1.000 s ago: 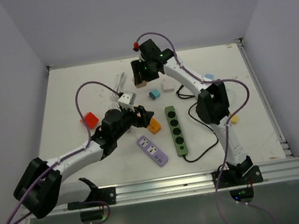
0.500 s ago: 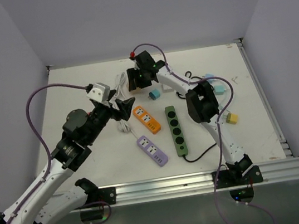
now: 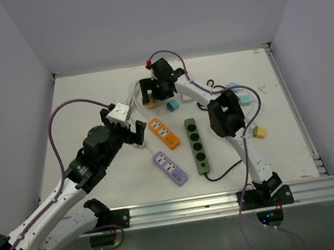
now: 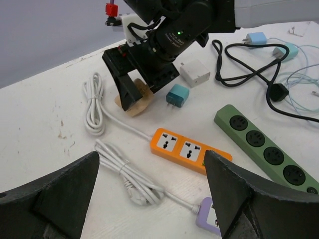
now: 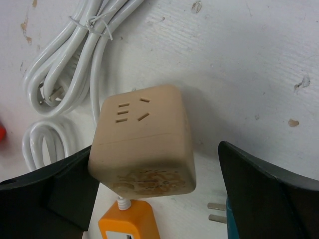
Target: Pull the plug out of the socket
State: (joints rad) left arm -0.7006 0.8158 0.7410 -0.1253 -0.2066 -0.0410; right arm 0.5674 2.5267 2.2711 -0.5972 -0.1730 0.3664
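Note:
The socket is a beige cube [image 5: 142,144] lying tilted on the table between the fingers of my right gripper [image 5: 154,169]. The jaws stand open; the cube leans on the left finger [image 5: 55,194] and a gap separates it from the right one. Its visible slots are bare. A white plug [image 5: 48,93] with bare prongs lies in a coiled white cord [image 5: 94,45] beside the cube, apart from it. The left wrist view shows the cube [image 4: 135,101] under that gripper. My left gripper [image 4: 150,158] hovers open and holds nothing, to the left of the orange power strip [image 4: 185,150].
A purple strip [image 3: 170,167] and a green strip [image 3: 196,146] lie near the orange one [image 3: 163,133]. A teal adapter [image 4: 177,95] and a white adapter [image 4: 195,73] sit right of the cube. A black cable [image 4: 249,69] and more chargers lie at the far right.
My right gripper has opened and let go of the beige cube, which now rests on the table. My left gripper has opened wider, and its arm has risen and drawn back to the left.

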